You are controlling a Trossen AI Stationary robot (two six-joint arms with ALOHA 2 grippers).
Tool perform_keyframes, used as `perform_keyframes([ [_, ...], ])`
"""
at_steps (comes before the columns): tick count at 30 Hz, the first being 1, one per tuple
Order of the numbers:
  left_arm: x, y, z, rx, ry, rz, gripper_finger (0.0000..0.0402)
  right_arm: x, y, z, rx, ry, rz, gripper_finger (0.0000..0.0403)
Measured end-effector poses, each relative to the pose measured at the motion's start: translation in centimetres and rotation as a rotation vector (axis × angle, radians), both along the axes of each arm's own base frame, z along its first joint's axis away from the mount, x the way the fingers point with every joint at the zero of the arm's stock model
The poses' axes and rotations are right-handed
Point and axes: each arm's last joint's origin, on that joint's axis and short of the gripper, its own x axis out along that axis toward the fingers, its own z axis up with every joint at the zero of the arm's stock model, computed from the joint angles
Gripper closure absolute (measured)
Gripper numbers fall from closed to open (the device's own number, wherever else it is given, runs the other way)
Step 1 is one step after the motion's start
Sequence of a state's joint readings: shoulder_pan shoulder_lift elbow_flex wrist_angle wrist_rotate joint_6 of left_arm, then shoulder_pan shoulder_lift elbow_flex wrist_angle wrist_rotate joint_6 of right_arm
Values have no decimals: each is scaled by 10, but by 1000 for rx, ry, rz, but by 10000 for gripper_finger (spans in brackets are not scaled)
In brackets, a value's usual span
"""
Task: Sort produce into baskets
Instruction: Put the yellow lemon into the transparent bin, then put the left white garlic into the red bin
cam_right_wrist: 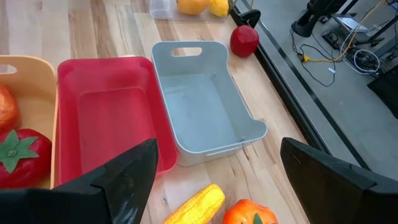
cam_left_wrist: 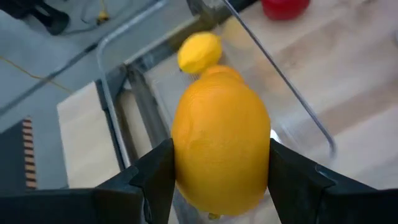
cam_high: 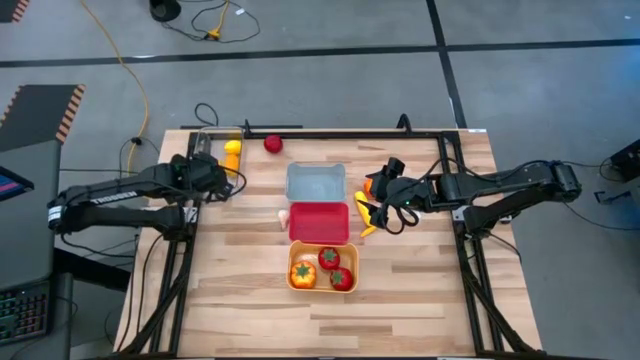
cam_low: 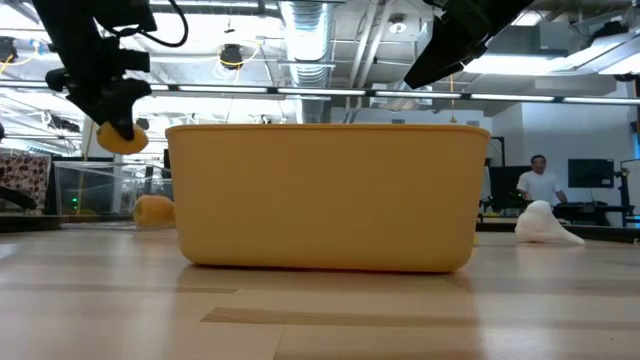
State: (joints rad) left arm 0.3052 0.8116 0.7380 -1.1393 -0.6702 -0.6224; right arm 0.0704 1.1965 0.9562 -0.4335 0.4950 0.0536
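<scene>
My left end effector (cam_left_wrist: 217, 186) pinches an orange (cam_left_wrist: 219, 146) directly above the clear tray (cam_high: 212, 140), upper left; right end effector (cam_right_wrist: 217, 180) spread.

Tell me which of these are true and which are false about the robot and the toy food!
1. The left gripper holds an orange. True.
2. The red tub is full of tomatoes. False: it is empty; the tomatoes lie in the orange tub.
3. The blue-grey tub is empty. True.
4. The right gripper is squeezing the corn piece. False: its fingers are open above it.
</scene>
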Motion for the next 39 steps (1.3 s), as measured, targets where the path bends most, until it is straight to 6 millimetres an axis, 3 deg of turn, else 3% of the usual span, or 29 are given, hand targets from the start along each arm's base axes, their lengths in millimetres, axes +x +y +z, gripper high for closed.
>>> perform_keyframes([
  [12,-2,7,-1,7,12,49,119,0,0,0,0,0,0,37],
  [19,6,7,7,-32,-12,-92,107,0,0,0,0,0,0,37],
  [23,15,7,19,-71,-90,-244,107,0,0,0,0,0,0,37],
  [32,45,7,48,-43,-482,-515,106,0,0,0,0,0,0,37],
  [39,74,-5,33,-122,-418,-629,106,0,0,0,0,0,0,37],
])
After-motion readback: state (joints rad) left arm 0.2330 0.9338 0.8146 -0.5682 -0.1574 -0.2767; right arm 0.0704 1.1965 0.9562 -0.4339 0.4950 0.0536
